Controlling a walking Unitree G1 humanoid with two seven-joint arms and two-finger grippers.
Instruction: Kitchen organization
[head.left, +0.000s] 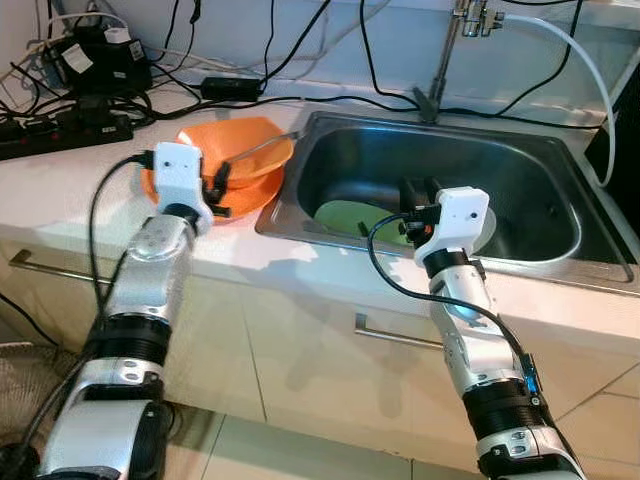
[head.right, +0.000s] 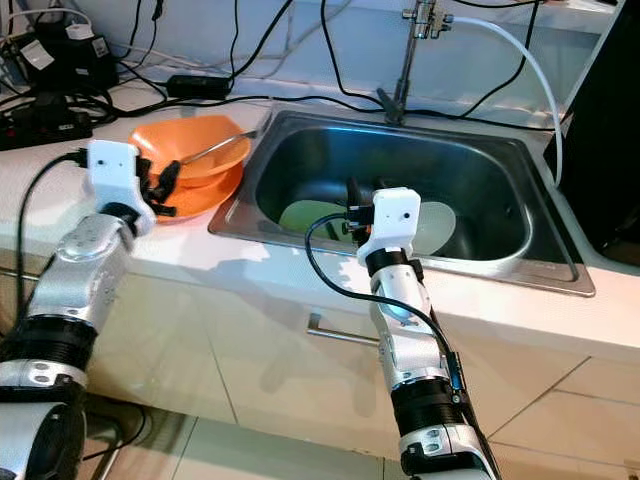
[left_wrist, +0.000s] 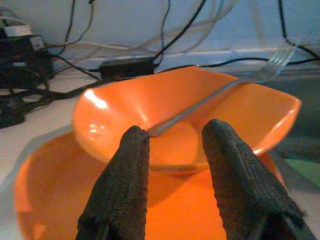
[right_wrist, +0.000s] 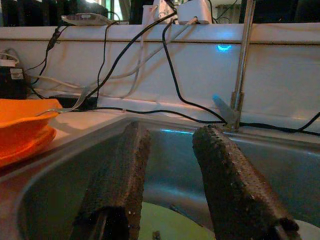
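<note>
Fork (left_wrist: 210, 100) lies in orange bowl (head.left: 235, 150) on counter (head.left: 60, 190); left claw (left_wrist: 175, 165), fingers apart, lines up on its handle. Right claw (right_wrist: 172, 180), also apart, hovers over sink (head.left: 540, 175).

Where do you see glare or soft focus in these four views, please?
Left wrist view: a bright highlight on the orange bowl, and the fork tines blur with distance. Right wrist view: dim, with a blue glow on the wall and the fingers soft. Eye views: evenly lit, arm shadows on the cabinet front.

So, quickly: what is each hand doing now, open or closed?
Left hand: open, at the orange bowl, holding nothing.
Right hand: open, over the sink.
</note>
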